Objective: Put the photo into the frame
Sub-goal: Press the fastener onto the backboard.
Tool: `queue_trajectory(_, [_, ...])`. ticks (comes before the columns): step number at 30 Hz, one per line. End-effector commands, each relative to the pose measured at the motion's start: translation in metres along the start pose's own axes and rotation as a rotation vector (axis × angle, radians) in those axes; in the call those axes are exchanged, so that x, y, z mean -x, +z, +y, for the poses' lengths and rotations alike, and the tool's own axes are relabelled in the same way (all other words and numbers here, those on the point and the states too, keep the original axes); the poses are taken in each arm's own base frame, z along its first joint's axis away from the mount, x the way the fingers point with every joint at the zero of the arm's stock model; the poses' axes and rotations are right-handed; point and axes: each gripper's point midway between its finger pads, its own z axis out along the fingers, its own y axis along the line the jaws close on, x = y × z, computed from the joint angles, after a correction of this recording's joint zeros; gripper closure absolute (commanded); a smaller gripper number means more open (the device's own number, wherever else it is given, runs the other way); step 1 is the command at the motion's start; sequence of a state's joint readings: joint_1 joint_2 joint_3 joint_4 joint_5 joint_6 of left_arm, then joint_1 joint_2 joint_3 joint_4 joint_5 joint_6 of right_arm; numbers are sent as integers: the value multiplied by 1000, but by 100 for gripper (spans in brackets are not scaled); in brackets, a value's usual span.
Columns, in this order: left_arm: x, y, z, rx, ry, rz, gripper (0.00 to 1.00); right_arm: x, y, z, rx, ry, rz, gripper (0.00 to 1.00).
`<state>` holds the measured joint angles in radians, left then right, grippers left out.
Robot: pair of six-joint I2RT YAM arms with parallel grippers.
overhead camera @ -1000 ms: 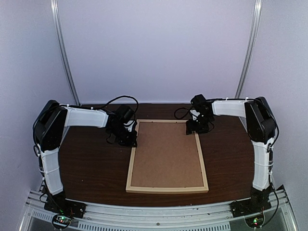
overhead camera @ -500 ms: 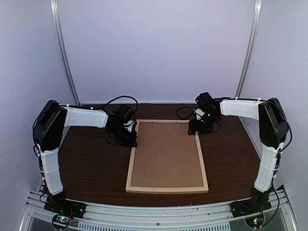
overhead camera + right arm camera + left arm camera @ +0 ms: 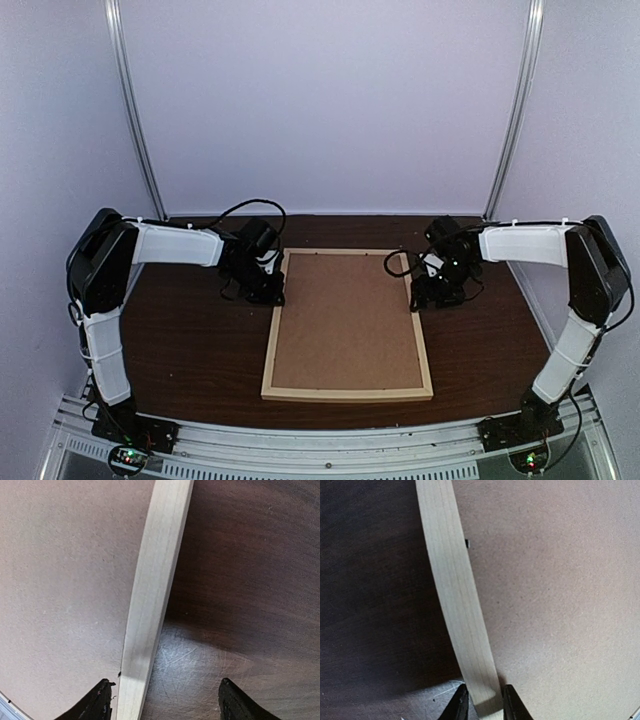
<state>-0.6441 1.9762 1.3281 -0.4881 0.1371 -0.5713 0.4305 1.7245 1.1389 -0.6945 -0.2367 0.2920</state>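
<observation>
- Nearest, at lower centre of the top view: the frame (image 3: pixel 347 393), flat on the dark bench (image 3: pixel 190 350), its near rail toward the arm bases.
- Just beyond, filling the opening between the rails: a plain brown backing board (image 3: pixel 345 320), with a small dark tab (image 3: pixel 467 542) at its left edge against the wood.
- No sign of the photo in any view; whether under the board or elsewhere, cannot tell.
- Farther up, left of centre: the left hand (image 3: pixel 482 706) clamped across the frame's left rail, one finger on the bench side, the other on the board side, both against the wood.
- At much the same depth, right of centre: the right hand (image 3: pixel 167 700) spread wide over the right rail, one fingertip at the board's edge, the other above bare bench well clear of the wood, gripping nothing.
- Judged step: the back of the frame under attention, left side pinned steady, right side free to work.
- Next move, as a guess: either pressing the board home and turning the tabs, or lifting it out if the print is not yet inside. Calls for a steady hold on the left and a light touch on the thin rail.
</observation>
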Motion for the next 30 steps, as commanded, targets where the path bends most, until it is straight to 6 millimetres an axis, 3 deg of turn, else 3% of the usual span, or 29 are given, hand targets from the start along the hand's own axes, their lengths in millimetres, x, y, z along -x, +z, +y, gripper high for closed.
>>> queue_trajectory(1, [-6, 1, 5, 16, 3, 6, 76, -5, -2, 0, 2, 8, -4, 27])
queue_trajectory(18, [-9, 3, 6, 12, 5, 11, 76, -12, 13, -18, -60, 32, 42, 28])
queue_trajectory(30, [-11, 4, 6, 10, 6, 14, 76, -14, 21, -18, -63, 29, 68, 28])
